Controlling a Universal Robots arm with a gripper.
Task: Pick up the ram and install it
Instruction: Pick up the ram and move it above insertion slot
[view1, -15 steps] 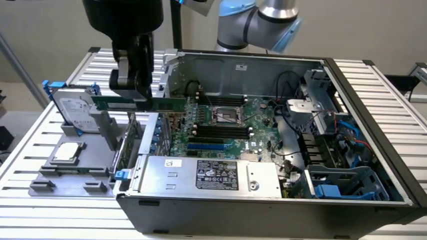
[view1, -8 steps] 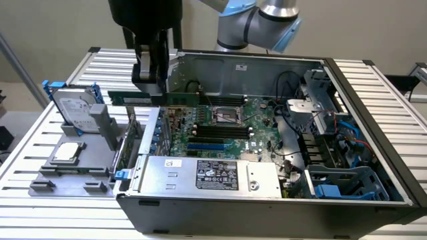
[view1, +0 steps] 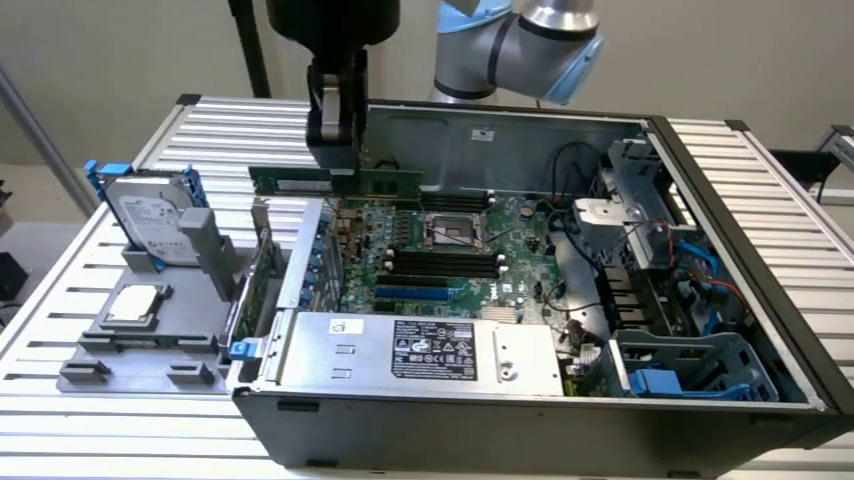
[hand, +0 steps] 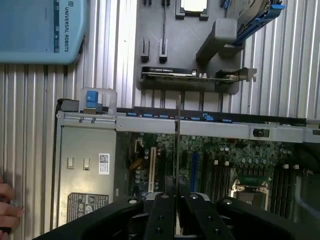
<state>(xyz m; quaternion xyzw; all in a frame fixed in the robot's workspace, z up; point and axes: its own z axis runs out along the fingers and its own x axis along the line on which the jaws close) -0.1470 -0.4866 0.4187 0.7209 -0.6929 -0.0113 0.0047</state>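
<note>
Holding the ram (view1: 394, 181) in a narrow pinch of the gripper (view1: 338, 158), at the top edge near mid-length. Hanging level and on edge over the far side of the open case (view1: 534, 140), toward the exterior view's left, above the motherboard (view1: 461, 265), not yet seated. Looks light, stiff, thin, probably fragile. Best taken by the flat faces at the middle, away from the contact edge.
</note>
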